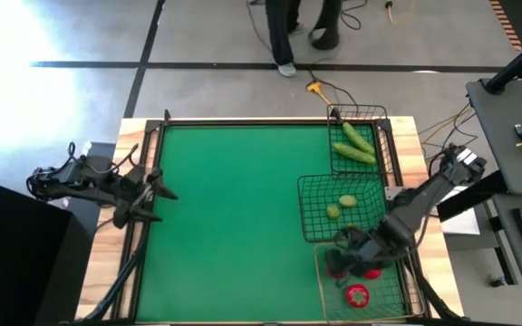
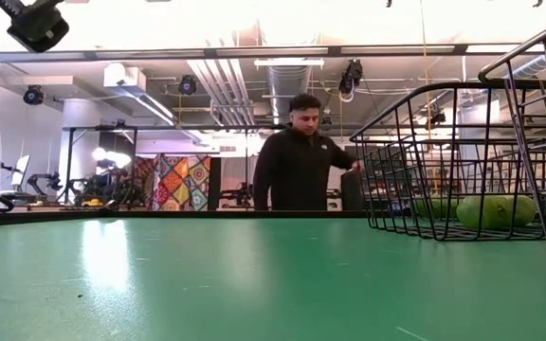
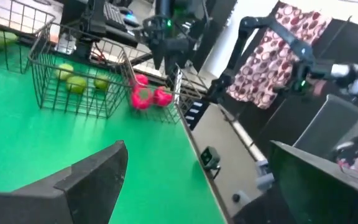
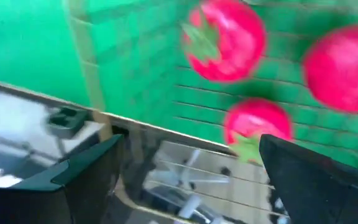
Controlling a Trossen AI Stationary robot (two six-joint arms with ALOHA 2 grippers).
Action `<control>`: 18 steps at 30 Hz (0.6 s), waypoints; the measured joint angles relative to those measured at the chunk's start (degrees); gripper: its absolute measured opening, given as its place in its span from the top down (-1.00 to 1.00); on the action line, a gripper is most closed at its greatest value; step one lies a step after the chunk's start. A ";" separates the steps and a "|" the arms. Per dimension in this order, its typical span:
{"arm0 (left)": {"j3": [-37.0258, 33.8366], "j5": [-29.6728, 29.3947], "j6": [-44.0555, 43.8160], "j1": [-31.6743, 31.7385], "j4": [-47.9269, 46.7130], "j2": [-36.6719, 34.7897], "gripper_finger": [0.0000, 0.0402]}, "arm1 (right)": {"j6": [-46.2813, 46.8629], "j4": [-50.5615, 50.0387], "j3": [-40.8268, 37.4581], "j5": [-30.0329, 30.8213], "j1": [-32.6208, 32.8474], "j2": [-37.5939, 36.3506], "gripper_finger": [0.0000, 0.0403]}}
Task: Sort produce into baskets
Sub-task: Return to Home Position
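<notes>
Right gripper (image 1: 350, 258): low over the pale wire basket (image 1: 320, 290) on the table's right side, fingers spread with nothing between them. Red fruits (image 4: 225, 40): three in that basket. From above only one shows clearly, the others are largely covered by the arm. Cucumbers (image 1: 356, 145): two, in the narrow dark basket (image 1: 386, 136). Yellow-green fruits (image 1: 347, 201): in the square dark basket (image 1: 301, 208), two clearly discernible from above, a third partly hidden by the arm. Left gripper (image 1: 161, 201): at the table's left edge, fingers apart, empty.
</notes>
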 joint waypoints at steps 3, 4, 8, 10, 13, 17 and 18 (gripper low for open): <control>-1.22 -0.33 2.03 0.04 -0.20 -1.81 -0.82 | -5.58 3.45 0.00 2.36 -4.04 -0.85 -0.82; -1.97 -0.34 2.44 0.04 -0.21 -2.77 -0.82 | -8.25 4.95 0.00 3.66 -5.65 -0.85 -0.82; -6.16 -1.40 4.55 0.07 -0.52 -7.79 -0.82 | -21.68 16.87 0.00 7.68 -12.64 0.50 -0.82; -8.42 -1.42 5.26 0.07 0.07 -10.38 -0.82 | -29.71 24.91 0.00 9.23 -15.99 1.57 -0.82; -10.93 -2.15 6.01 0.07 1.29 -11.37 -0.82 | -42.38 37.95 0.01 11.65 -20.73 3.70 -0.82; -13.01 -4.53 6.80 0.10 0.83 -10.07 -0.82 | -60.69 55.12 0.07 11.72 -26.22 7.13 -0.82; -13.26 -5.59 6.51 0.11 0.54 -10.09 -0.82 | -65.53 58.92 0.07 11.81 -27.23 8.21 -0.82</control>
